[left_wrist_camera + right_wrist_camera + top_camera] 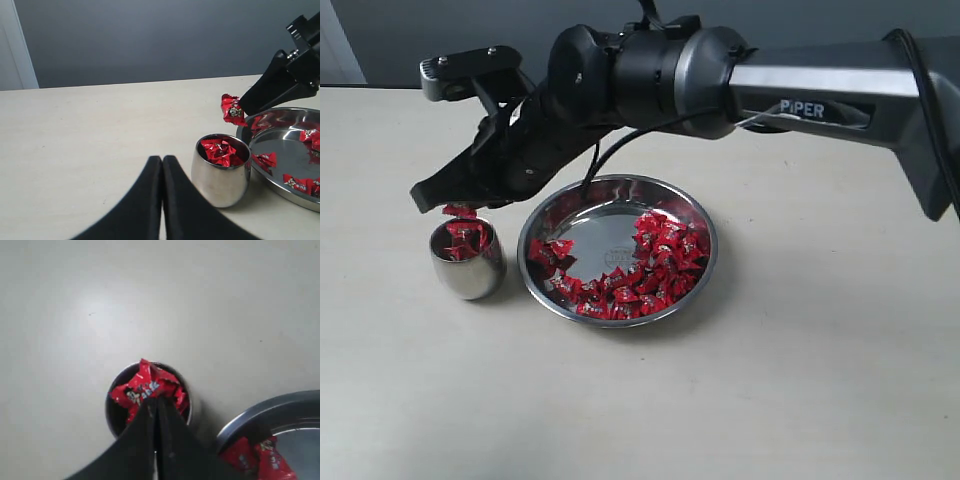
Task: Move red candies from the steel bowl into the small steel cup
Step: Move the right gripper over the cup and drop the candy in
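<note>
Many red candies [650, 265] lie in the wide steel bowl [588, 213] at the table's middle. Left of it stands the small steel cup [468, 270] with red candies [218, 151] inside. My right gripper [430, 196] reaches across the bowl and hangs just above the cup, shut on one red candy [459, 211]. That held candy [231, 110] shows above the cup's rim, and over the cup's mouth [142, 390]. My left gripper [162, 161] is shut and empty, high over the table, with the cup [221, 172] ahead and to the right.
The pale table [800, 380] stretches around the bowl and cup. A grey wall [150, 35] stands behind the table's far edge. The right arm's dark body [660, 70] spans over the bowl.
</note>
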`<action>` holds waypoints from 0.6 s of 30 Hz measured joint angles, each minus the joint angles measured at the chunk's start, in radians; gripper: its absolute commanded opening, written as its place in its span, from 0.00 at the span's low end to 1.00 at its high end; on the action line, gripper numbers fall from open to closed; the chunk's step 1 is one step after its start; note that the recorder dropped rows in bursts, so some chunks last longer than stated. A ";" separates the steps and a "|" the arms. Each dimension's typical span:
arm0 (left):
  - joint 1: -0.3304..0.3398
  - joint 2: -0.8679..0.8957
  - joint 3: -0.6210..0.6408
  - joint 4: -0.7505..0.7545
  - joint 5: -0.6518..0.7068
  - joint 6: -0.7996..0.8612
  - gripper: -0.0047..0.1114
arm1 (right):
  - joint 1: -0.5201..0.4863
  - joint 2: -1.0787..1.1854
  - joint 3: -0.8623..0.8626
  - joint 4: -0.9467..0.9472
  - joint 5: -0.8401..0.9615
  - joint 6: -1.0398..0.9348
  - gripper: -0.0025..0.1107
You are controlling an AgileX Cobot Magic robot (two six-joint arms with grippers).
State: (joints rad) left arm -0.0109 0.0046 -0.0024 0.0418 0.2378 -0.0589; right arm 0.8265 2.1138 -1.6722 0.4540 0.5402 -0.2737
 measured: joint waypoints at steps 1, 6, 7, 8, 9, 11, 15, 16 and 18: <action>0.000 0.000 0.000 0.000 0.000 0.000 0.04 | 0.008 0.000 0.000 0.001 -0.005 0.000 0.02; 0.000 0.000 0.000 0.000 0.000 0.000 0.04 | 0.024 0.000 0.000 0.001 -0.009 -0.002 0.02; 0.000 0.000 0.000 0.000 0.000 0.000 0.04 | 0.024 0.000 0.000 0.001 -0.009 -0.004 0.02; 0.000 0.000 0.000 0.000 0.000 0.000 0.04 | 0.024 0.000 0.000 0.001 -0.009 -0.004 0.02; 0.000 0.000 0.000 0.000 0.000 0.000 0.04 | 0.024 0.000 0.000 0.001 -0.009 -0.004 0.02; 0.000 0.000 0.000 0.000 0.000 0.000 0.04 | 0.024 0.000 0.000 0.001 -0.009 -0.011 0.02; 0.000 0.000 0.000 0.000 0.000 0.000 0.04 | 0.024 0.000 0.000 0.001 -0.009 -0.029 0.12; 0.000 0.000 0.000 0.000 0.000 0.000 0.04 | 0.024 0.000 0.000 0.001 -0.009 -0.033 0.17; 0.000 0.000 0.000 0.000 0.000 0.000 0.04 | 0.024 0.008 0.000 0.001 -0.006 -0.033 0.22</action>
State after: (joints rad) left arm -0.0109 0.0046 -0.0024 0.0418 0.2378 -0.0589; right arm 0.8503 2.1213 -1.6722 0.4554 0.5337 -0.3065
